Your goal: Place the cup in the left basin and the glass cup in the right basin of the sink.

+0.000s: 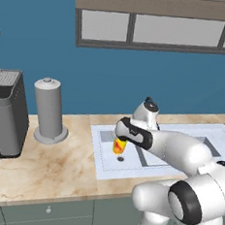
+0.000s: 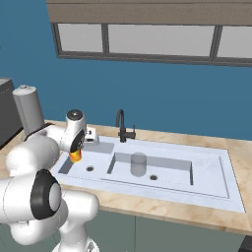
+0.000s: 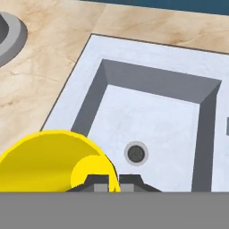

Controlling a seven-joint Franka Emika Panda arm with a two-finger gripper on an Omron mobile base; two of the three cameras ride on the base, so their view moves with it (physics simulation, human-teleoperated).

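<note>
The pale double sink (image 2: 216,177) is set in the marbled bench (image 1: 40,171). In its wider right basin (image 2: 172,178) stands the grey glass cup (image 2: 139,164). Above the square left basin (image 3: 147,134) hangs the yellow, red-splashed cup (image 1: 119,146), its rim clamped in the closed pincer (image 1: 122,139).

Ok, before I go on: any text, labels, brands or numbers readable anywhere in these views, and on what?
None. No readable text on the cup, glass cup, sink, faucet, grey cylinder or the dark appliance; all but the patterned cup are plain.
</note>
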